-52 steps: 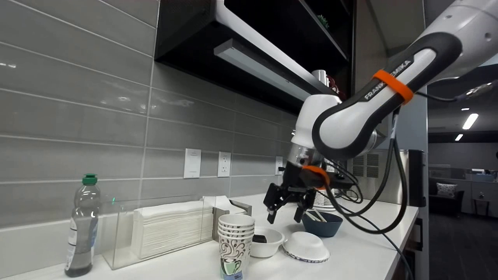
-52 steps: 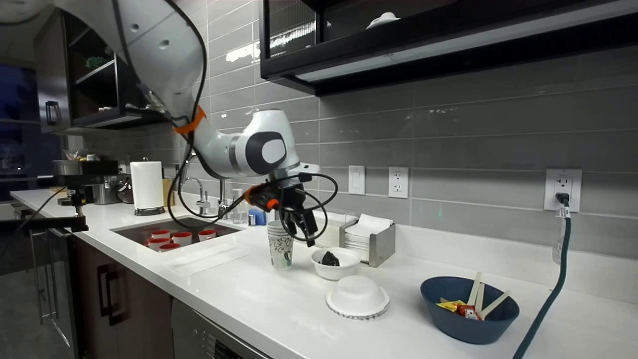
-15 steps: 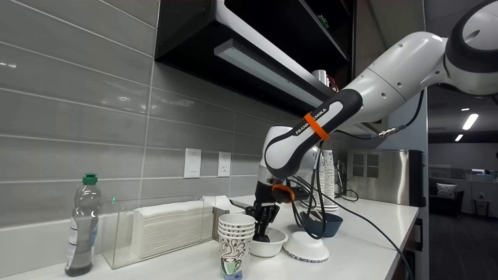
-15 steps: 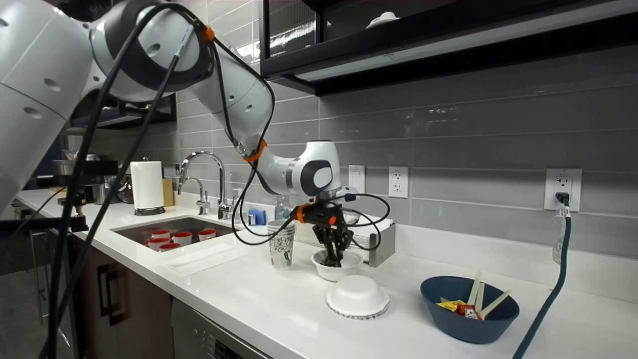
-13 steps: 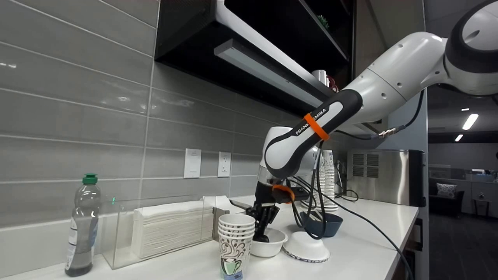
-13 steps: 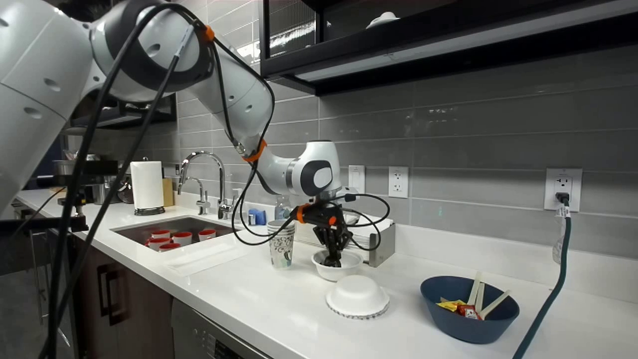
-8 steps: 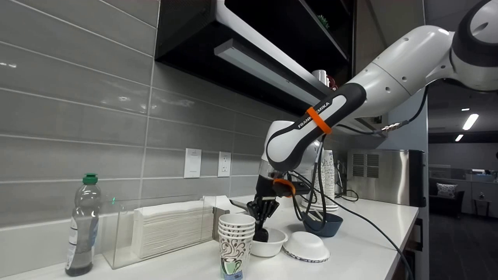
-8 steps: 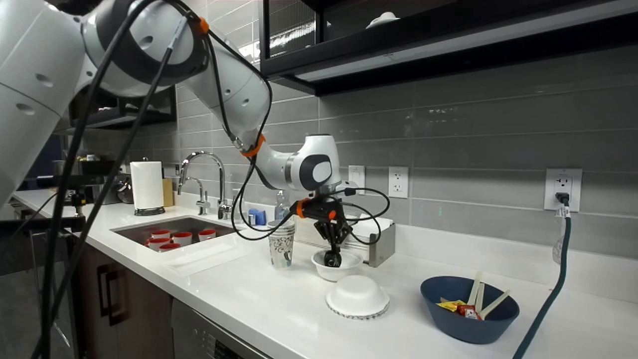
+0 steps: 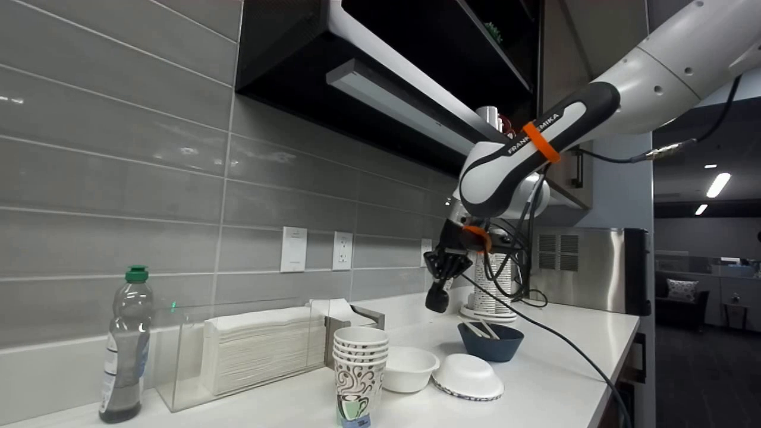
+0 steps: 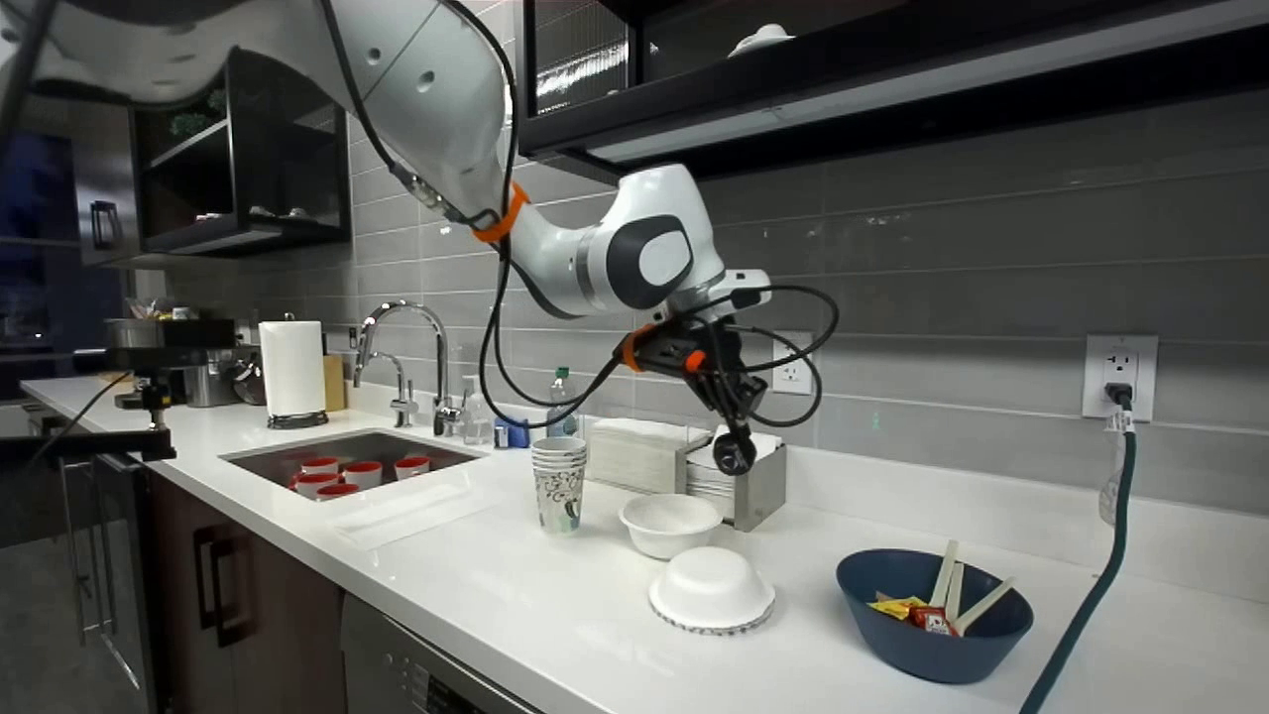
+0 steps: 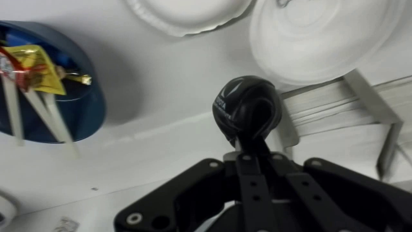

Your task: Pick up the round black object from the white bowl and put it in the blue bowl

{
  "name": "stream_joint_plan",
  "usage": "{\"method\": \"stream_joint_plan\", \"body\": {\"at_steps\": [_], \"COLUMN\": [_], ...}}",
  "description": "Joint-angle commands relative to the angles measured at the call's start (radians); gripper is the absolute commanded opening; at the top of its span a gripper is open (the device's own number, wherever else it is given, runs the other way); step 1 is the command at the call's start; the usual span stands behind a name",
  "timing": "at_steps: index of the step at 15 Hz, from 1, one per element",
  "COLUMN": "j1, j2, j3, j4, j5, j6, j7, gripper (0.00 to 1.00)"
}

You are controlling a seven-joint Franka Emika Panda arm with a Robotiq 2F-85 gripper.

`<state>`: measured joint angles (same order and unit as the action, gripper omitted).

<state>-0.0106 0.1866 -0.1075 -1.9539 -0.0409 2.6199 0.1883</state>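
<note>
The table [image 10: 555, 615] carries all that stands below me at one level, so I can work from above. Over it my arm [image 10: 446, 139] is bent with the wrist high, which I take to be for clearing rims. The blue bowl [image 10: 932, 654] stands upright, its wide mouth up, fit to receive, well apart from what I carry. The upturned bowl [image 10: 712, 590] rests mouth down just beside the white bowl [image 10: 666, 542]; turned over, it can take nothing in, and I need only pass clear of it. The white bowl sits upright, its part, I judge, done. My pincer [image 11: 248, 143] points down at a tilt, clenched on the ball [image 11: 246, 108], gripping its near, narrowed end so the round part hangs free: in the air, off the table, out of the white bowl. The ball looks creased, so I expect it to be soft and give a little under squeeze. The sticks [image 10: 942, 575] jut over the blue bowl's rim and could snag it, so I would come in on the side away from them. The packets [image 10: 897, 607] inside should soften the drop, though the ball may perch there.
</note>
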Motion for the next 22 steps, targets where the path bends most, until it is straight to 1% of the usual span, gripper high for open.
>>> {"method": "stream_joint_plan", "body": {"at_steps": [1, 2, 3, 5, 6, 7, 8, 9, 11, 13, 14, 15, 16, 18, 19, 20, 21, 22], "j1": [-0.045, -0.044, -0.051, -0.061, -0.060, -0.053, -0.059, -0.058, -0.053, -0.049, -0.048, -0.051, -0.052, -0.060, -0.069, -0.081, -0.120, -0.176], "j2": [-0.041, -0.040, -0.023, -0.022, -0.022, 0.003, 0.043, 0.077, 0.132, 0.183, 0.202, 0.217, 0.228, 0.222, 0.200, 0.174, 0.123, 0.061], "j3": [-0.067, -0.072, -0.055, -0.069, -0.069, -0.082, -0.101, -0.134, -0.185, -0.222, -0.232, -0.234, -0.236, -0.223, -0.213, -0.204, -0.170, -0.114], "j4": [-0.085, -0.087, -0.052, -0.066, -0.067, -0.048, -0.006, 0.020, 0.065, 0.118, 0.147, 0.169, 0.188, 0.212, 0.216, 0.211, 0.176, 0.106], "j5": [-0.044, -0.022, -0.012, -0.011, -0.011, -0.039, -0.051, -0.099, -0.141, -0.133, -0.114, -0.097, -0.090, -0.080, -0.082, -0.086, -0.046, -0.065], "j6": [0.114, 0.119, 0.080, 0.096, 0.098, 0.103, 0.074, 0.080, 0.083, 0.076, 0.053, 0.039, 0.023, -0.045, -0.100, -0.148, -0.176, -0.135], "j7": [0.118, 0.163, 0.075, 0.110, 0.121, 0.168, 0.208, 0.262, 0.342, 0.394, 0.406, 0.402, 0.405, 0.365, 0.324, 0.271, 0.155, 0.089], "gripper": [0.02, 0.01, 0.04, 0.04, 0.01, 0.01, 0.01, 0.01, 0.01, 0.01, 0.01, 0.29, 0.30, 0.43, 0.51, 0.57, 0.63, 0.71]}}
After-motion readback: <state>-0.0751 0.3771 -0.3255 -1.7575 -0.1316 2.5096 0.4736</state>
